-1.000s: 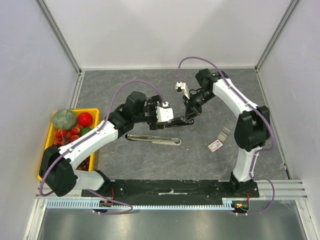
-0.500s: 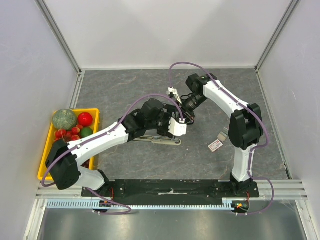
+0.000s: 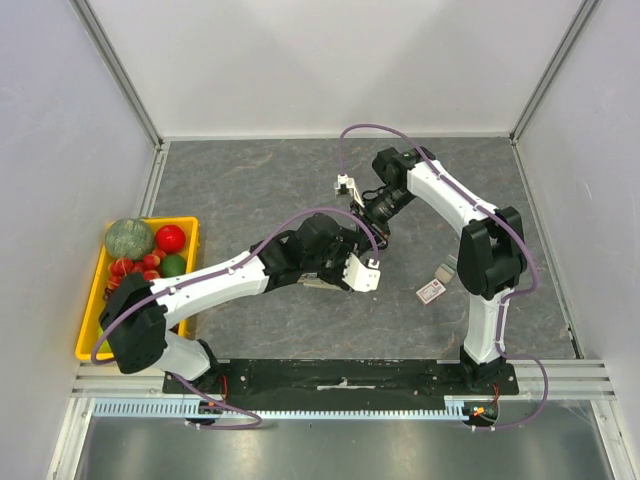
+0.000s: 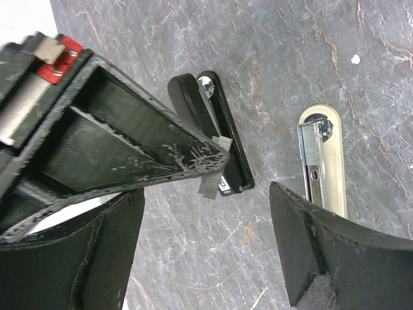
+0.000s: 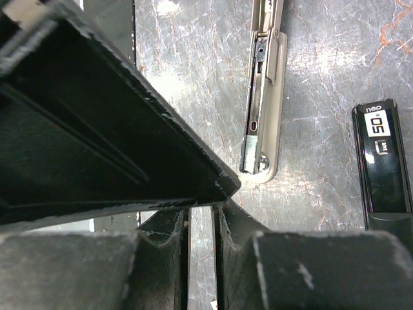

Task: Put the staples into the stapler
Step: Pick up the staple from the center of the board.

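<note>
The stapler lies open on the table. Its beige magazine (image 4: 322, 165) (image 5: 263, 123) has staples in the channel, and a black stapler with a "50" label (image 4: 219, 145) (image 5: 381, 165) lies beside it. My right gripper (image 5: 218, 206) (image 3: 378, 232) is pinched on a small grey staple strip (image 4: 210, 185), held just above the black stapler. My left gripper (image 4: 206, 258) (image 3: 362, 268) is open and empty and hovers over the table between the two staplers. The white and red staples box (image 3: 430, 291) lies to the right. In the top view my left arm hides most of the stapler.
A small grey piece (image 3: 447, 267) lies next to the staples box. A yellow basket (image 3: 88, 312) with fruit and vegetables stands at the left edge. The two arms cross closely over the table's middle. White walls enclose the table.
My left gripper has moved right and nearer, over the stapler. My right gripper shifted slightly left to meet it, then stayed almost still.
</note>
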Controlling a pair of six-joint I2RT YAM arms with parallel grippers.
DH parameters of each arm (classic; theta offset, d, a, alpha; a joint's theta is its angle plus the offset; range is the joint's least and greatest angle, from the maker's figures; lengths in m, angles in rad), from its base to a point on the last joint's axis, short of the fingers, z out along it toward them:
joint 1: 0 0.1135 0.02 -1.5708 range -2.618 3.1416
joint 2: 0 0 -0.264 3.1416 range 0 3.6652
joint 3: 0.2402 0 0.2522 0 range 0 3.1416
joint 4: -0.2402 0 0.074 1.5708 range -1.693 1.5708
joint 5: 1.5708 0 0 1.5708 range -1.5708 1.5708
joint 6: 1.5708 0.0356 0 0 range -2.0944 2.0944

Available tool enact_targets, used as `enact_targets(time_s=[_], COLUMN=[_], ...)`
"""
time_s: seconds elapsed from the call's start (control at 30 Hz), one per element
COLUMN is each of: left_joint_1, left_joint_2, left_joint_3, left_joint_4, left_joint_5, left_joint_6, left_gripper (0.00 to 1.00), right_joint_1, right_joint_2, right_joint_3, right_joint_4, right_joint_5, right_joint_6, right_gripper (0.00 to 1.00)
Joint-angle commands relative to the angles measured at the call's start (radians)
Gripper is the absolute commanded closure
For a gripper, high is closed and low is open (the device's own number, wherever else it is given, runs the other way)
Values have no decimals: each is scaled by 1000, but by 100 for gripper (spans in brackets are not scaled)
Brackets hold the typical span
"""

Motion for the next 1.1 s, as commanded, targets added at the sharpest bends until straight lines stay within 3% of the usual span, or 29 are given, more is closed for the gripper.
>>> enact_targets(time_s=[0.0, 0.27, 0.4, 0.6, 0.83, 0.9, 1.0, 1.07], left_joint_1=[-14, -32, -41, -49, -54, -55, -57, -57], left_joint_2=[15, 42, 52, 61, 71, 71, 68, 65], left_joint_3=[-34, -40, -40, -48, -48, -51, -56, -60], left_joint_4=[71, 103, 115, 123, 123, 123, 121, 120], left_joint_5=[-31, -57, -63, -70, -81, -81, -83, -86], left_joint_6=[42, 33, 22, 21, 19, 18, 16, 16], left_gripper=[17, 34, 55, 59, 82, 84, 90, 93], right_joint_1=[-8, -10, -10, -8, -10, -10, -11, -11], right_joint_2=[-36, -44, -42, -44, -42, -44, -44, -45], right_joint_3=[30, 27, 27, 27, 28, 32, 36, 39], right_joint_4=[-128, -128, -128, -128, -128, -130, -128, -128], right_joint_5=[-33, -38, -36, -35, -33, -32, -29, -24], right_joint_6=[-17, -17, -17, -17, -15, -15, -14, -12], right_gripper=[80, 80, 80, 80, 80, 80, 77, 68])
